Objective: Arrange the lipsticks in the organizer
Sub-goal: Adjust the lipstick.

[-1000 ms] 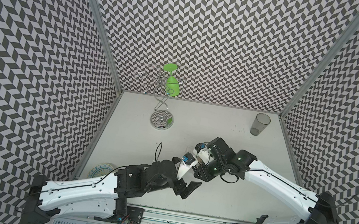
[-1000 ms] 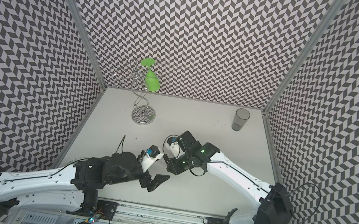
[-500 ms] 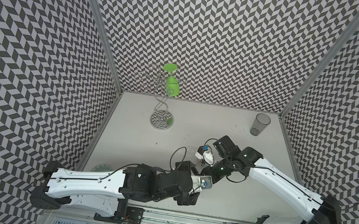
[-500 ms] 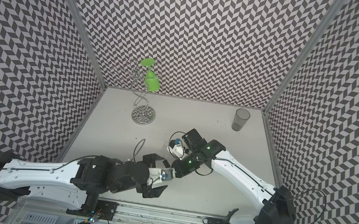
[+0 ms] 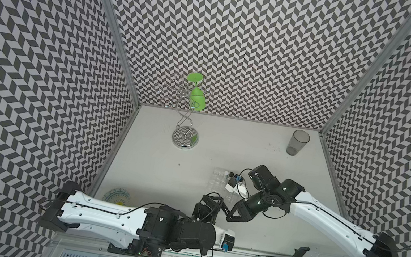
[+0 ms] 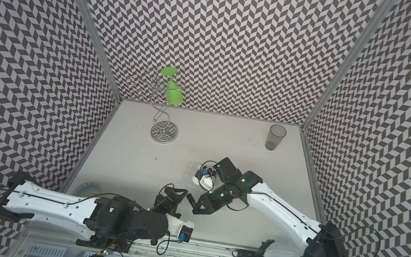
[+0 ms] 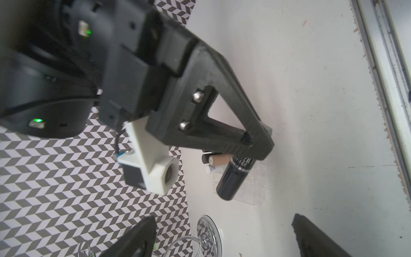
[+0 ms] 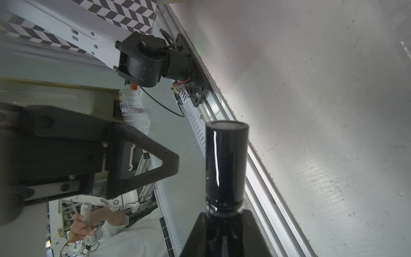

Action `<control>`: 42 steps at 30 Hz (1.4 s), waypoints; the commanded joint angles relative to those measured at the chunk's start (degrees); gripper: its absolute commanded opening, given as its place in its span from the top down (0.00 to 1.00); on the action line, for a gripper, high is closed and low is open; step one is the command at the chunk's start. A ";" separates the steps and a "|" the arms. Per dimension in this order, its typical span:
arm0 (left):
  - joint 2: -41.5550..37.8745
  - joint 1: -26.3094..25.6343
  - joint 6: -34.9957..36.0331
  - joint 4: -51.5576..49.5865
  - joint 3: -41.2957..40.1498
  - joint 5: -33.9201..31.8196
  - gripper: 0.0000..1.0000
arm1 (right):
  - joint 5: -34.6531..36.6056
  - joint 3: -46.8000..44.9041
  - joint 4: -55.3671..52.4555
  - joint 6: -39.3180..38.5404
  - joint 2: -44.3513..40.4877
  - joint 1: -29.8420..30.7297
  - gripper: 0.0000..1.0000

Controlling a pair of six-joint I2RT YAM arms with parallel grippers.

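Observation:
My right gripper [image 5: 228,217] is shut on a glossy black lipstick [image 5: 224,209], which sticks out past its fingertips; the right wrist view shows the tube [image 8: 226,164] end-on from the gripper [image 8: 226,233]. My left gripper [image 5: 212,200] stands open and empty just beside it, jaws wide apart in the left wrist view [image 7: 224,240]. The clear organizer [image 5: 217,178] lies on the table behind both grippers. In the left wrist view the organizer [image 7: 255,184] holds a tan lipstick [image 7: 219,159], a black one [image 7: 205,158] and a white one [image 7: 210,169].
A chrome wire stand [image 5: 185,137] with a green glass [image 5: 198,97] hanging on it is at the back left. A grey tumbler [image 5: 297,143] stands at the back right. A patterned plate [image 5: 116,196] peeks out from under my left arm.
The right gripper has swung toward the table's front with the black lipstick in it. The left arm has shifted and its wrist has turned; its jaws stay wide.

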 commanded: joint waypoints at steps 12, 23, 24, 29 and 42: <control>4.37 4.18 6.23 8.29 -0.20 7.32 0.14 | -8.42 -3.22 7.34 1.54 -3.61 0.65 0.83; 5.11 4.66 5.39 6.88 0.41 9.64 0.38 | -8.54 -3.57 7.48 1.53 -3.05 0.69 0.81; 5.21 4.65 5.36 6.79 0.43 9.85 0.43 | -8.33 -3.47 7.53 1.55 -3.17 0.69 0.81; 5.73 4.81 4.56 5.91 0.59 8.83 0.49 | -7.99 -3.71 7.45 1.50 -2.79 0.78 0.80; 5.89 4.67 3.95 6.61 0.90 8.30 0.72 | -8.24 -3.76 7.39 1.48 -2.34 0.84 0.69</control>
